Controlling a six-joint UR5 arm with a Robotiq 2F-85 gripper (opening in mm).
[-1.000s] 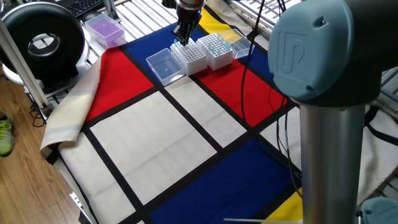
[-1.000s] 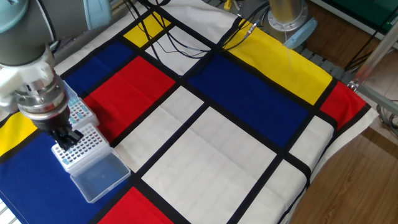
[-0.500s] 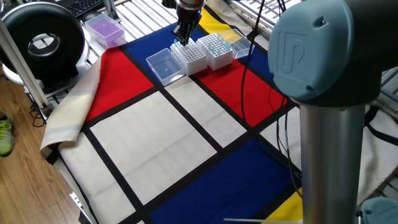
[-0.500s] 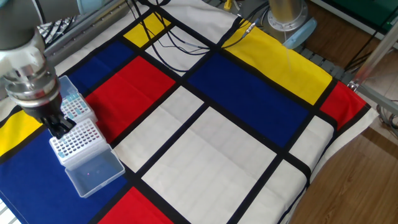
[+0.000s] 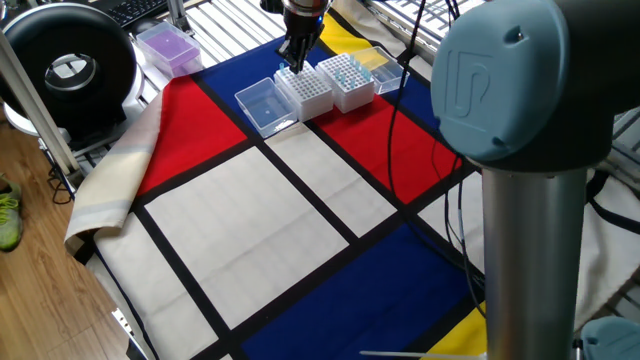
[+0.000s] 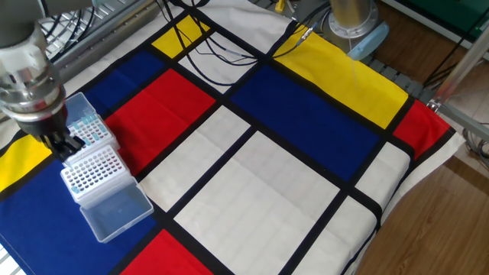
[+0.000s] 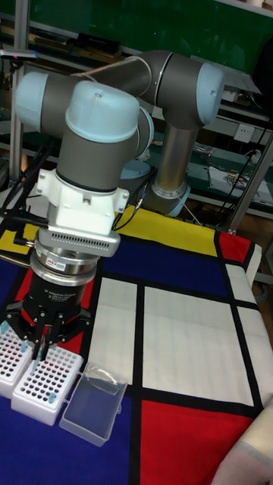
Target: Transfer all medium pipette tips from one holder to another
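Two white holders stand side by side on the blue patch. The holder (image 6: pixel 86 128) (image 5: pixel 347 80) (image 7: pixel 14 361) farther from the lid carries pale-blue medium pipette tips (image 6: pixel 90 131) (image 5: pixel 345 67). The other holder (image 6: pixel 93 171) (image 5: pixel 305 91) (image 7: pixel 51 377) shows mostly bare holes. My gripper (image 6: pixel 66 145) (image 5: pixel 294 58) (image 7: pixel 41 347) points straight down over the holder beside the lid, a little above it. Its dark fingers stand close together; whether a tip sits between them is too small to tell.
A clear open lid (image 6: pixel 115 211) (image 5: pixel 262 104) (image 7: pixel 94 407) lies flat against the near holder. A purple box (image 5: pixel 168 45) sits by the table edge beside a black round device (image 5: pixel 68 62). Cables (image 6: pixel 221 53) cross the cloth at the back.
In the other fixed view my gripper has slid up and left, from over the mostly bare holder toward the holder with the blue tips. The mostly bare holder and its lid have shifted slightly up and left.
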